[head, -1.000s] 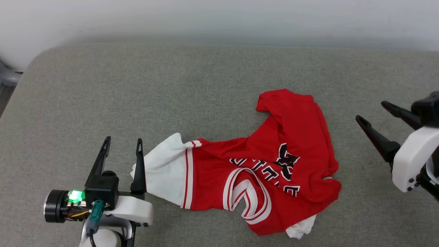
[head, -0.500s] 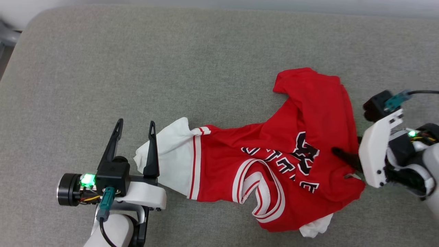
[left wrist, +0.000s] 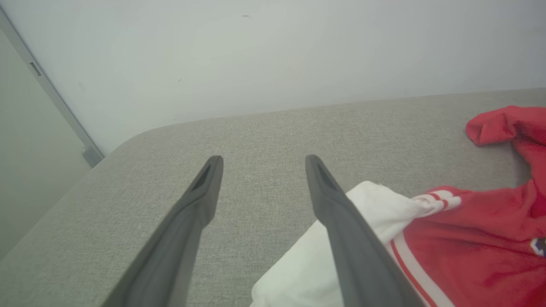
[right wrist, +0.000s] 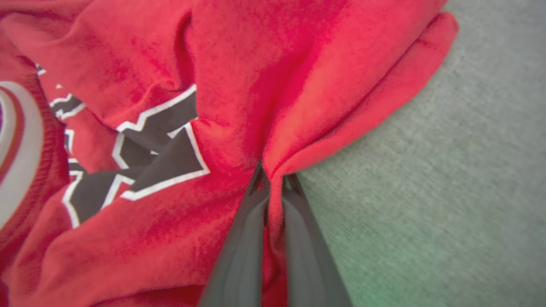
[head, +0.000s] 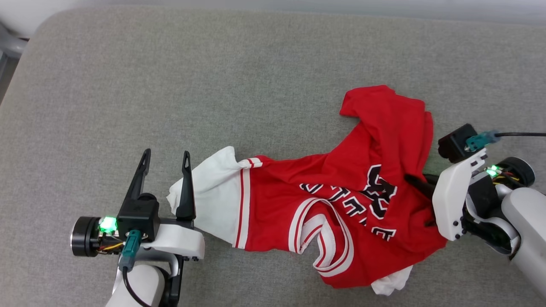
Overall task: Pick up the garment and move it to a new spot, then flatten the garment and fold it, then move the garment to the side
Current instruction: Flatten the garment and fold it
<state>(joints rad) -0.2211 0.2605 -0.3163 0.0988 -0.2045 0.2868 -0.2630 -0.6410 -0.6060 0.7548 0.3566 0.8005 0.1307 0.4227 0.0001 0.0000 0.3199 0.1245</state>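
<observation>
A grey fabric-covered surface [head: 213, 85] with a rounded corner meets a plain pale wall [left wrist: 256, 51] beside a grey strip [left wrist: 51, 94].

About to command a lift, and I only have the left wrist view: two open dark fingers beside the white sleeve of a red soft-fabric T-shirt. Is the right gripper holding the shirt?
Observer: Yes. In the right wrist view, the right gripper is shut on a pinched fold of the red short-sleeved T-shirt.
Operator: Which part?
Observer: The red body's edge on the robot's right, just past the black lettering in the head view.
Operator: Is the shirt lying flat?
Observer: No, it is crumpled. A second white sleeve pokes out from under the red body at the near edge.
</observation>
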